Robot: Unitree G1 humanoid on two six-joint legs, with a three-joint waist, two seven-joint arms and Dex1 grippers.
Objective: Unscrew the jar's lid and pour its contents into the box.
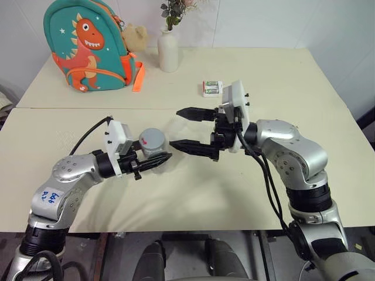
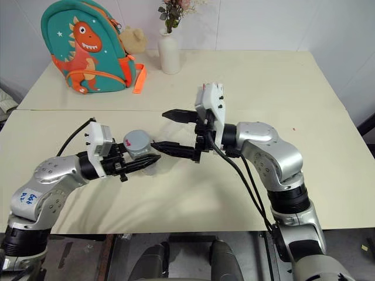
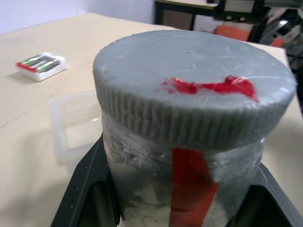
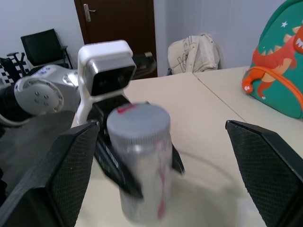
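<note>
The jar (image 1: 153, 142) is upright a little above the table, silvery with a red stripe (image 3: 189, 189) down its side. The grey ribbed lid (image 3: 194, 90), red mark on top, sits on it. My left gripper (image 1: 156, 153) is shut on the jar's body below the lid. My right gripper (image 1: 176, 127) is open just right of the jar and points at it; its lower fingertip is close to the jar, not touching. The clear box (image 3: 64, 132) lies on the table just behind the jar. The contents are hidden inside the jar.
At the table's far side stand a teal dinosaur backpack (image 1: 88, 47), a plush toy (image 1: 135, 36) and a white vase (image 1: 168, 51). A small white-and-green battery pack (image 1: 212, 88) lies behind my right gripper. A seam (image 1: 70, 108) runs between the two tabletops.
</note>
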